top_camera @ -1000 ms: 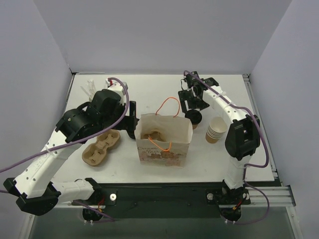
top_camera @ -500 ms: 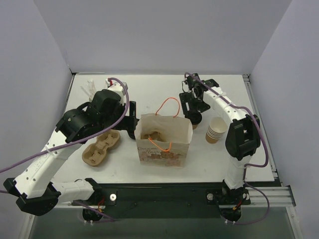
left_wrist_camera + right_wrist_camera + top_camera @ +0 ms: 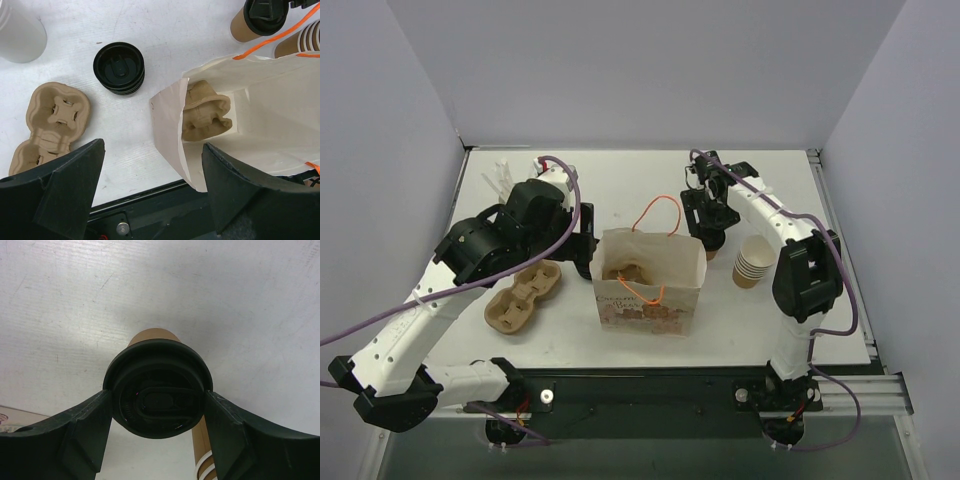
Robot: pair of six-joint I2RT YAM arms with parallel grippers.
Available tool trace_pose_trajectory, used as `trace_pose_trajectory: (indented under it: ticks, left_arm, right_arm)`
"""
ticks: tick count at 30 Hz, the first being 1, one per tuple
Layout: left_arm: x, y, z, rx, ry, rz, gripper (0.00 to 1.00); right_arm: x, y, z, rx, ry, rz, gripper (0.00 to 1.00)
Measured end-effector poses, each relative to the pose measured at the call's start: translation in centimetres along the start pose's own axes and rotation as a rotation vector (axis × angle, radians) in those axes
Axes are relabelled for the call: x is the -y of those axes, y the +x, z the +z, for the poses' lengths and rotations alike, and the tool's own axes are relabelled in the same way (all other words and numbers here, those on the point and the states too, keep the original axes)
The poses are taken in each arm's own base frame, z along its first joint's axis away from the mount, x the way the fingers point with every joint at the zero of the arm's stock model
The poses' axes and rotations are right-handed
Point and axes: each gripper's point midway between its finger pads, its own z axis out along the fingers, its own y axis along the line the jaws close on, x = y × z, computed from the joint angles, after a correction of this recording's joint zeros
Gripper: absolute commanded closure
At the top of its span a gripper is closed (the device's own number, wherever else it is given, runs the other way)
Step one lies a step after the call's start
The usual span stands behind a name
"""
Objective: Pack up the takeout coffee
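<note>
overhead view, read from the near table edge outward. the white paper bag (image 3: 645,300) stands open at centre, with one pulp cup carrier (image 3: 205,110) seated inside. a second carrier (image 3: 523,297) lies on the table at the bag's 9 o'clock. the left gripper (image 3: 152,150) hangs over the bag's left rim, its fingers spread wide and holding nothing. a stack of black lids (image 3: 119,67) sits just beyond it. lidless brown cups (image 3: 753,262) are stacked at the bag's 3 o'clock.

the takeout coffee (image 3: 157,385) stands on the table at the bag's 1 o'clock, just behind the far right corner. the right gripper (image 3: 158,397) brackets its black lid, one finger against each side of the rim at 3 and 9 o'clock.

change over the last second: the right gripper has dropped over the cup, which a second ago showed just beside it, and its fingers have drawn in to the lid. the left arm has barely moved.

interpretation: the grasp looks just made, and the cup is not yet lifted. the lift and the carry to the seated carrier remain.
</note>
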Motion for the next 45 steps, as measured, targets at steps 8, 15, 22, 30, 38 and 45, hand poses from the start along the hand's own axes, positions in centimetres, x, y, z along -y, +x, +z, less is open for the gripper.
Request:
trace_pose_trajectory:
  ticks: [8, 15, 22, 30, 38, 45]
  left_arm:
    - [0.0, 0.0, 0.0, 0.001, 0.000, -0.006, 0.15]
    - [0.0, 0.0, 0.0, 0.000, 0.001, -0.008, 0.16]
    - [0.1, 0.0, 0.0, 0.000, 0.002, -0.010, 0.16]
    - [0.1, 0.0, 0.0, -0.002, 0.005, -0.010, 0.19]
    - [0.3, 0.2, 0.2, -0.012, 0.014, -0.004, 0.24]
    - [0.8, 0.6, 1.6, -0.041, 0.017, 0.010, 0.28]
  right_arm:
    - [0.1, 0.1, 0.0, 0.018, -0.002, 0.007, 0.32]
    - [0.2, 0.1, 0.0, 0.030, -0.008, 0.021, 0.30]
    - [0.2, 0.1, -0.1, 0.038, -0.031, 0.032, 0.30]
    - [0.2, 0.1, -0.1, 0.042, -0.030, 0.036, 0.44]
    - [0.7, 0.6, -0.9, 0.039, -0.011, 0.044, 0.51]
    - [2.1, -1.3, -6.9, 0.137, 0.020, 0.063, 0.53]
